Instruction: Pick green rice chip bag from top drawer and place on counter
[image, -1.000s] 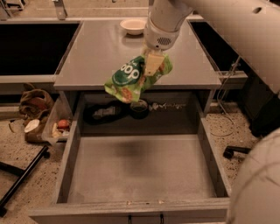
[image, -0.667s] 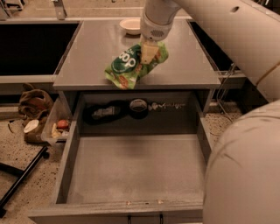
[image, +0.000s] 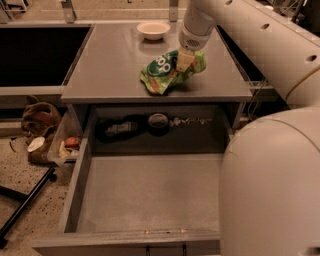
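Observation:
The green rice chip bag (image: 167, 72) is a crinkly light-green bag with a dark round logo. It hangs from my gripper (image: 184, 62), which is shut on its upper right part, and its lower end is at or just above the counter (image: 110, 60) near the front edge. The white arm reaches down from the upper right. The top drawer (image: 145, 192) is pulled fully out below the counter, its grey bottom bare.
A small white bowl (image: 153, 30) stands at the back of the counter. Dark items and a round roll (image: 158, 121) lie in the recess behind the drawer. A clear bin of clutter (image: 62, 145) and a brown bag (image: 40, 117) sit on the floor at left.
My gripper has carried the bag up and back from over the drawer's rear to above the counter top, and lowered it toward the surface.

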